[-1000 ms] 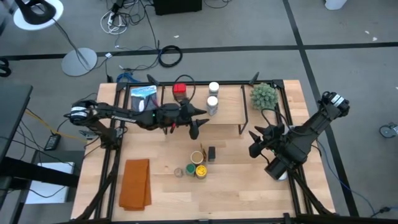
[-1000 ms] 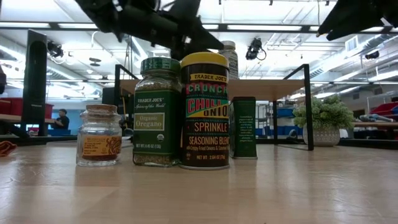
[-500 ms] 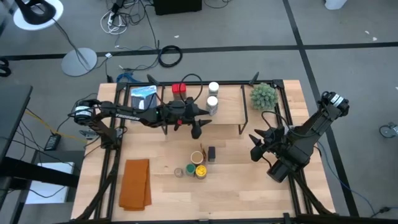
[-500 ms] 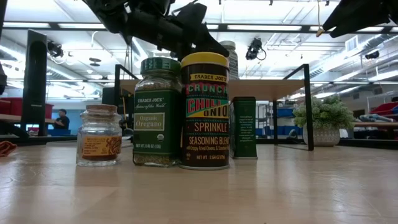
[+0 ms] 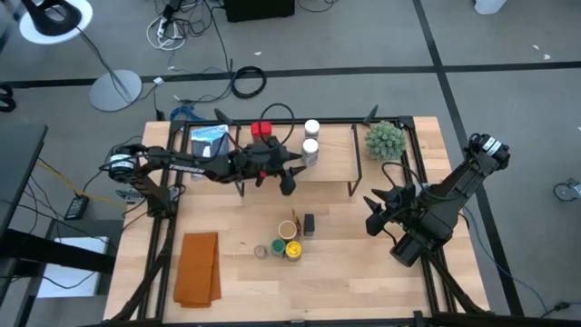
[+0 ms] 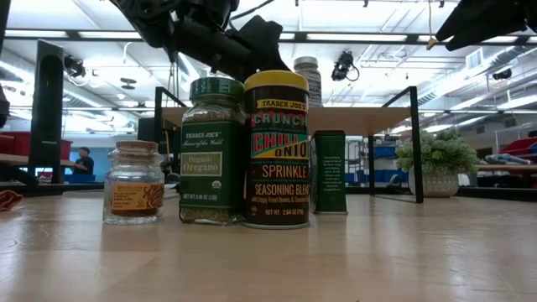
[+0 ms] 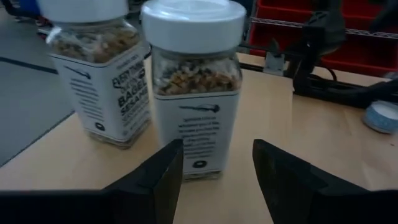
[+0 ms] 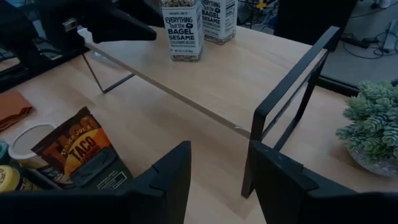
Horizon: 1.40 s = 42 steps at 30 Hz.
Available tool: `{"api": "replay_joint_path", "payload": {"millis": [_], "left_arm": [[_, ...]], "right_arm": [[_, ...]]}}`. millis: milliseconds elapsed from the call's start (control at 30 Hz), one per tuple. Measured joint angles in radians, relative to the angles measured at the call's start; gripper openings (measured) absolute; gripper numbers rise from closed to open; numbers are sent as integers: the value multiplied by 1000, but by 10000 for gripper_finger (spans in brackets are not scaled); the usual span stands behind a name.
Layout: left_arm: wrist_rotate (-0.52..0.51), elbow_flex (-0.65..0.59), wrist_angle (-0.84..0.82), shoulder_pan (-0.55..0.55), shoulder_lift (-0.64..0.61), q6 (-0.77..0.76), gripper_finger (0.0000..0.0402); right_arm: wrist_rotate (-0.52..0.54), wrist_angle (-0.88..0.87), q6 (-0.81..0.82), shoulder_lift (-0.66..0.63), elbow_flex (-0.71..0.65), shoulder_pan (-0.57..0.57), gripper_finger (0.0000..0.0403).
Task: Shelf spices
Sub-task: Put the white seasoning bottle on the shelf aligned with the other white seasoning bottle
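Here the left hand (image 5: 289,182) hovers spread over the shelf (image 5: 331,163), just before two white-lidded jars (image 7: 196,87); the right hand (image 5: 374,211) waits spread above the worktop (image 5: 354,263).

Arm and gripper pose

The left gripper (image 5: 289,179) is extending rightward with fingers parted; the right gripper (image 5: 374,211) is waiting at the right side, fingers also parted.

Two white-lidded jars (image 5: 311,141) upright on shelf (image 5: 331,168), red tin (image 5: 263,130) beside. Oregano jar (image 6: 212,151), yellow-lidded jar (image 6: 276,149), small amber jar (image 6: 134,182), dark box (image 6: 329,171) clustered on table below.
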Motion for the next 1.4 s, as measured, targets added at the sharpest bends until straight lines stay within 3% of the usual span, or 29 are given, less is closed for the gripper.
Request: {"api": "replay_joint_path", "payload": {"millis": [433,1000,1400], "left_arm": [[-31,0,4,36,0,-1,198],[-179,0,7,44,0,-2,198],[-205,0,71,43,0,-2,198]], "right_arm": [[0,1,0,0,0,0,160],[0,3,0,0,0,0,160],[0,3,0,0,0,0,160]]}}
